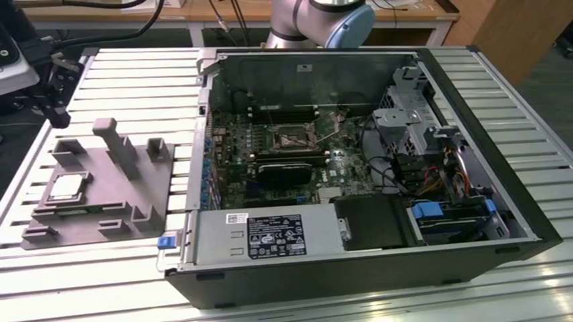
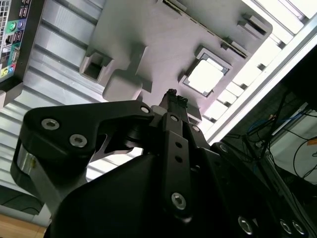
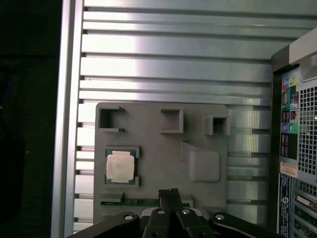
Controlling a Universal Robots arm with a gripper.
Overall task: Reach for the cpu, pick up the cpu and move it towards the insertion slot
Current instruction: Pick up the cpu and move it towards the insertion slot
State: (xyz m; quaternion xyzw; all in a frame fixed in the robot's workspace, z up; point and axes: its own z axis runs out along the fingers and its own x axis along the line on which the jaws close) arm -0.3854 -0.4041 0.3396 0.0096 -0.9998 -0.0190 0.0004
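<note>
So the cpu (image 1: 67, 186) is sitting flat in a square recess of the grey moulded tray (image 1: 103, 201). That's lower left of the exterior view, out on the slatted bench (image 1: 134, 74). The insertion slot (image 1: 291, 137) is inside the open pc case (image 1: 358, 282), on the motherboard around the middle of the frame, well apart from the tray. In the first wrist view the fingers (image 3: 163, 198) are pinched together with nothing in them, hanging over the tray near the cpu, not touching it.
</note>
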